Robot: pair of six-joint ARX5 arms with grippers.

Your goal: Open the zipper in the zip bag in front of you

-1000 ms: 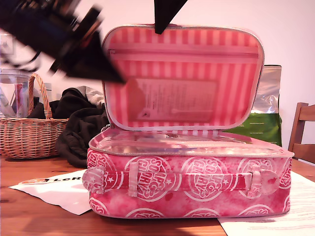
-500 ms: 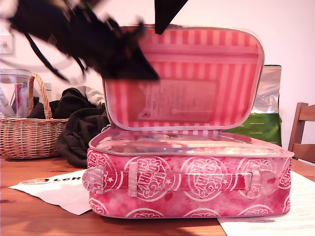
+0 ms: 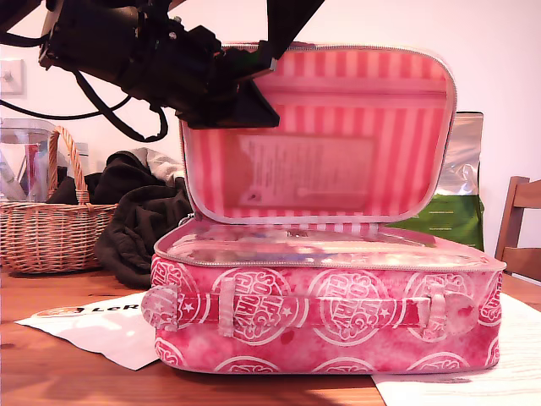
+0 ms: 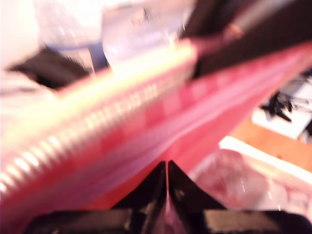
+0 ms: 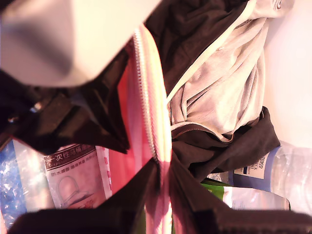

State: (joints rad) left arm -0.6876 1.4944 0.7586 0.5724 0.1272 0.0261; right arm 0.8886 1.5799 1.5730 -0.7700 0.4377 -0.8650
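Note:
The pink zip bag [image 3: 321,313] stands on the wooden table with its lid raised, showing a striped lining. The zipper [image 3: 338,264] lies unzipped along the body's rim and around the lid's edge; its teeth also show as a zipper [image 4: 97,122] line and a zipper [image 5: 144,97] strip. My second gripper [image 3: 277,51] comes down from above and is shut on the lid's top edge [image 5: 163,165]. My first gripper [image 3: 262,114] reaches in from the exterior view's left at the lid's upper corner. Its fingers [image 4: 166,170] are shut, with the lid's edge just beyond them.
A wicker basket [image 3: 51,228] and a heap of dark clothing [image 3: 139,220] lie at the exterior view's left. A green-and-silver pouch [image 3: 452,194] stands behind the bag, a wooden chair [image 3: 520,228] at the right. White papers [image 3: 93,326] lie under and beside the bag.
My first arm has swung toward the exterior view's right, from beside the lid to its upper corner. The lid has shifted slightly. The second gripper has stayed on the lid's top edge.

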